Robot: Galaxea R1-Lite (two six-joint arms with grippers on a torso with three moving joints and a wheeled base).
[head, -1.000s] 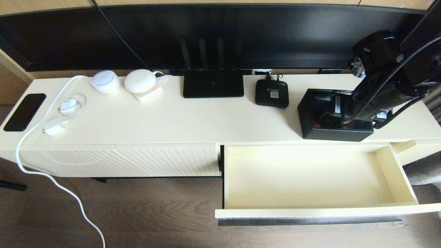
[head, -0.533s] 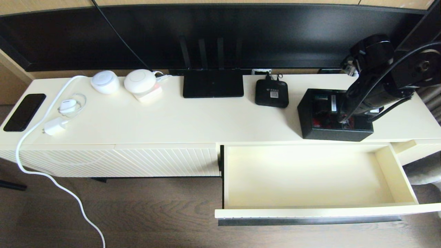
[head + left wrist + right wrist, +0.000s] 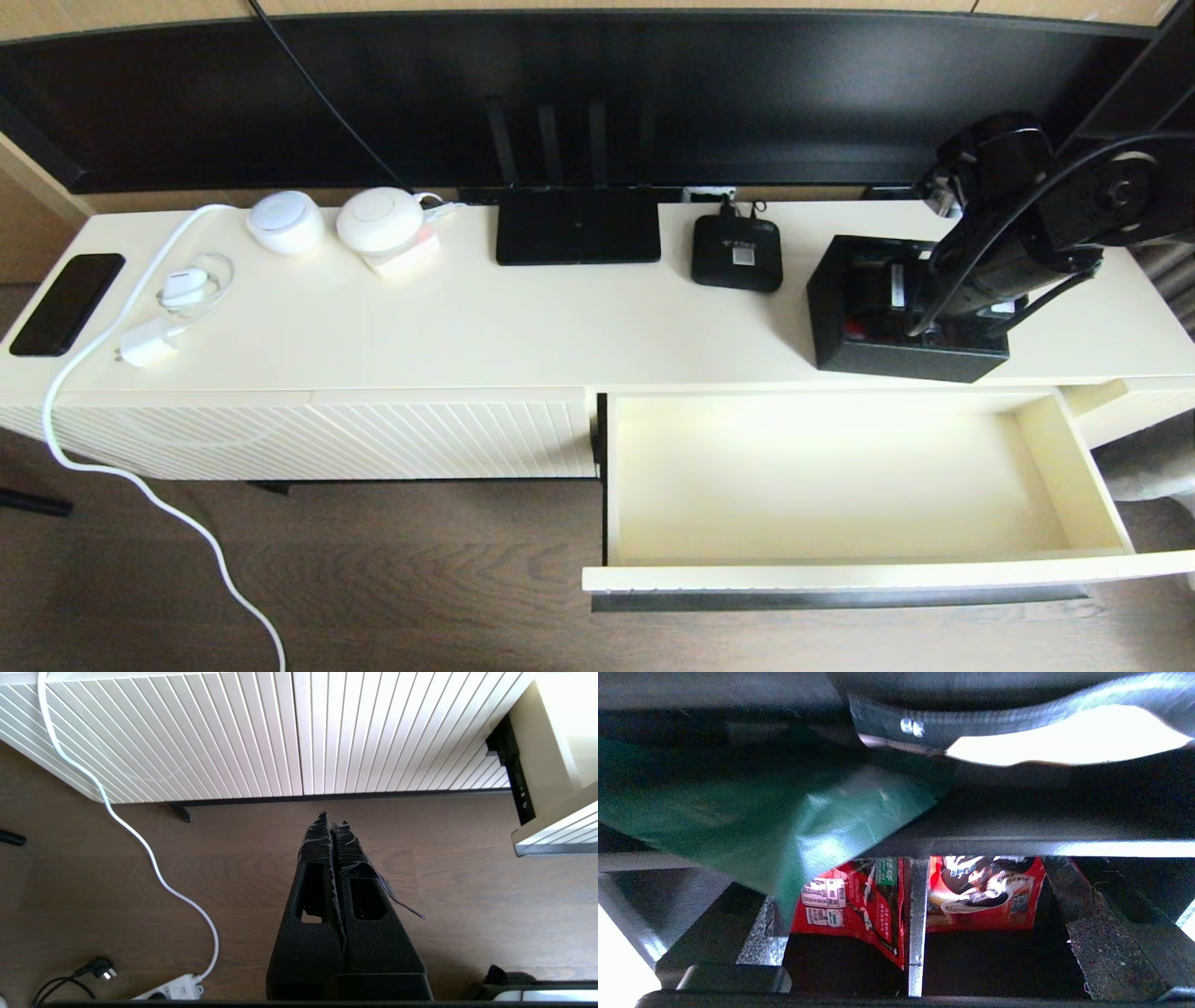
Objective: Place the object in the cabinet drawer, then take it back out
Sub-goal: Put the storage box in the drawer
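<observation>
the black organiser box [image 3: 873,322] stands on the cream cabinet top [image 3: 523,317], near its front edge and directly behind the open drawer [image 3: 831,485]; it looks slightly tilted, though whether it is clear of the surface cannot be told. close up, a thin grey divider [image 3: 917,919] parts its two square compartments, each with a red printed sachet [image 3: 850,905], and a glossy green packet [image 3: 738,812] fills the long compartment behind. the drawer is pulled well out, its interior plain smooth cream with nothing lying in it, its front edged below by a long dark handle bar [image 3: 840,599]. the right arm [image 3: 1027,215] reaches in from the right, bent steeply down so that the right gripper [image 3: 952,308] dips into the top of the box; one rough-textured dark finger [image 3: 1106,952] sits inside a compartment, but whether the gripper is clamped on a wall or loose cannot be told. the left gripper [image 3: 332,823] hangs low over the wood-grain floor in front of the ribbed cabinet front [image 3: 261,732], its two taped black fingers pressed together on nothing. on the cabinet top to the left of the box lie a small rounded-square black device [image 3: 737,252], a flat black router [image 3: 577,227] with upright antennas, two round white devices [image 3: 378,219], a white charger [image 3: 147,342] with its cable, and a dark phone [image 3: 67,302] at the far left end.
</observation>
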